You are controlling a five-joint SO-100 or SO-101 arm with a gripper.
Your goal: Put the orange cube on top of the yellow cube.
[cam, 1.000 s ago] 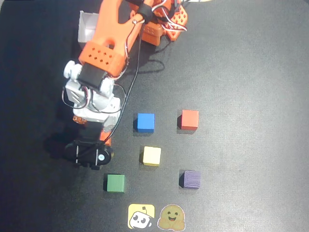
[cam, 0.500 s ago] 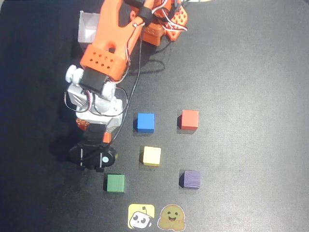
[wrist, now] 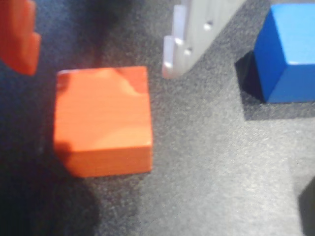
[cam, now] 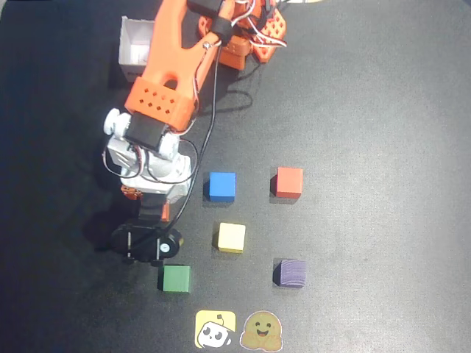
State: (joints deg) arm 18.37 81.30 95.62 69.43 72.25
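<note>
In the wrist view the orange cube (wrist: 103,120) sits on the dark mat. My gripper (wrist: 98,54) is open, and the cube's far edge lies between the tips of the orange finger (wrist: 19,39) on the left and the white finger (wrist: 189,39) on the right. Neither finger touches it. In the overhead view the arm (cam: 165,95) hides the orange cube. The pale yellow cube (cam: 232,237) stands alone on the mat, to the lower right of the arm's wrist.
A blue cube (cam: 221,186) stands right of the wrist and also shows in the wrist view (wrist: 288,54). A red-orange cube (cam: 288,182), a purple cube (cam: 291,272), a green cube (cam: 176,279), two stickers (cam: 215,329) and a white box (cam: 136,48) are on the mat.
</note>
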